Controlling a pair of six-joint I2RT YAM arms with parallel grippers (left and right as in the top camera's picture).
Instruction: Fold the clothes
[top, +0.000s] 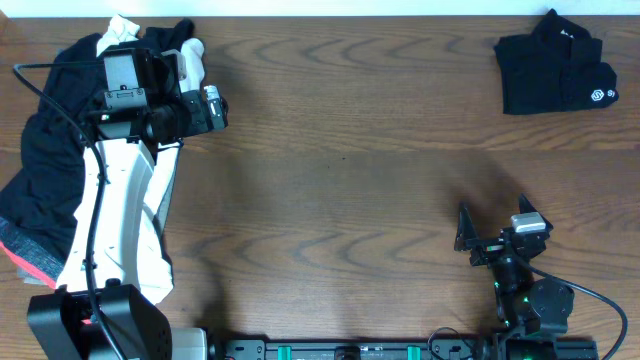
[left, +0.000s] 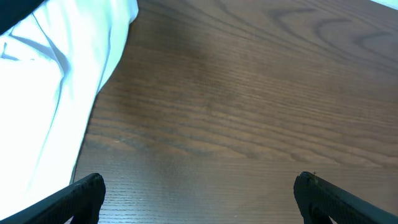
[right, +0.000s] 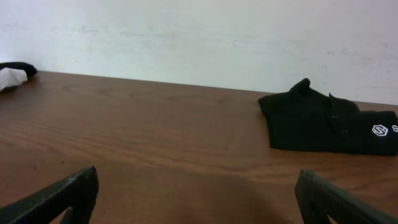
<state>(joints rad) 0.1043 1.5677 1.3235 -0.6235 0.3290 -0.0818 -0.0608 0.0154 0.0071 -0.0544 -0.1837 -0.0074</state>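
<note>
Left gripper gapes wide, empty, beside white cloth; right gripper wide, empty, well apart from black shirt.

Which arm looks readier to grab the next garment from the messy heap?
Left. Its gripper hangs open beside the heap, white cloth next to its fingers; the right gripper sits far across the table.
</note>
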